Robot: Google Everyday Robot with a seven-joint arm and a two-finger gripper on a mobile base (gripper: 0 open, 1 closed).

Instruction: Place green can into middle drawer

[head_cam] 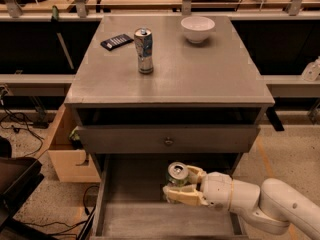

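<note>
Over the middle drawer [145, 219]: green can [177, 173] held.
The gripper [176, 188], clamped on the upright can, hangs mid-drawer; the drawer's bare floor lies toward 6 o'clock.

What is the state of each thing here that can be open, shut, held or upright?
hand: over the open drawer, shut on the green can
green can: upright, held; cannot tell if it touches the drawer floor
middle drawer: pulled open, nothing lying on its floor
drawer with knob: shut
tall can: upright on the cabinet top, not held
bowl: right way up on the cabinet top
</note>
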